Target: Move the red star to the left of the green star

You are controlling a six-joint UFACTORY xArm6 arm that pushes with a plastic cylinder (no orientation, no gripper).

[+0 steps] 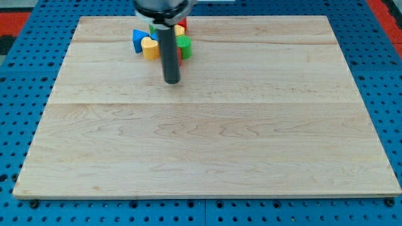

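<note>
A wooden board (207, 150) is seen lying on a blue pegboard surface (19, 94), and nearly all of it is bare. All the blocks are gathered in one tight cluster near the view's top, left of centre.

Taken from the view's left, a blue block (137, 40) is found first, its shape hard to make out, with a yellow block (150, 48) touching it on its right. Next, the dark rod is seen standing in front of the cluster, and my tip (171, 81) rests just below the blocks, apart from them. Much of the group is hidden by the rod, which is probably why so few shapes can be told.

To the right of the rod, a green block (184, 44) is visible, a cylinder with its round top plainly seen. A sliver of red (179, 54) is seen just beside it, and another red and yellow piece (181, 28) lies above; which of these is the red star cannot be told. No gripper is fitted, so nothing is held or clamped.

The task is judged not yet done, since red is seen only at the green block's left and top, and that block is not the green star. The crowding would seem to call for a careful push so that neighbours are not dragged along.
</note>
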